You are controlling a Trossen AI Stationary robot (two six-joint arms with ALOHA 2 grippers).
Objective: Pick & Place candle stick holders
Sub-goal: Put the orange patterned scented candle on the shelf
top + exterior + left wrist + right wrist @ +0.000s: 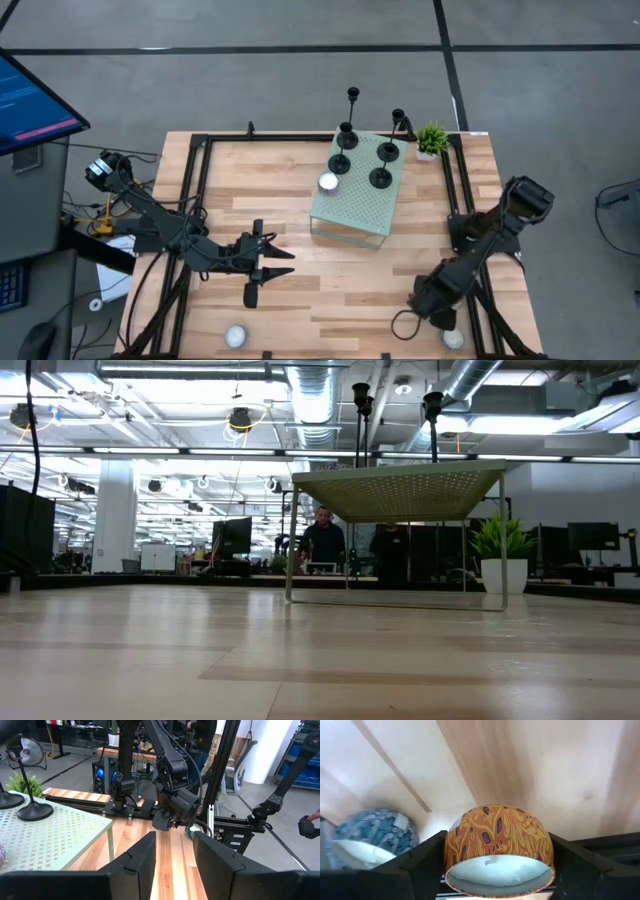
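Four black candlestick holders (381, 176) stand on their disc bases on a pale green perforated stand (355, 210) at the table's far middle. Two of them show in the left wrist view (33, 811). Their tops show in the low view (432, 402). My left gripper (280, 262) is open and empty, level above the table's near left, pointing right toward the stand. My right gripper (430, 312) points down at the near right edge, shut on an orange-patterned round candle (497, 845). It touches no holder. My right gripper pinches the orange-patterned candle by its curved side wall (455, 845), one dark finger (422, 862) on each side. The fingers come from above, pointing down. The candle's white face is turned toward the wrist. I cannot tell whether it rests on the table.
A blue-patterned candle (372, 837) lies right beside the orange one. One white tealight (328, 182) sits on the stand and another (235, 336) at the near left edge. A small green plant (432, 140) stands at the far right. Black frame rails (462, 190) border the table. People show in the room behind.
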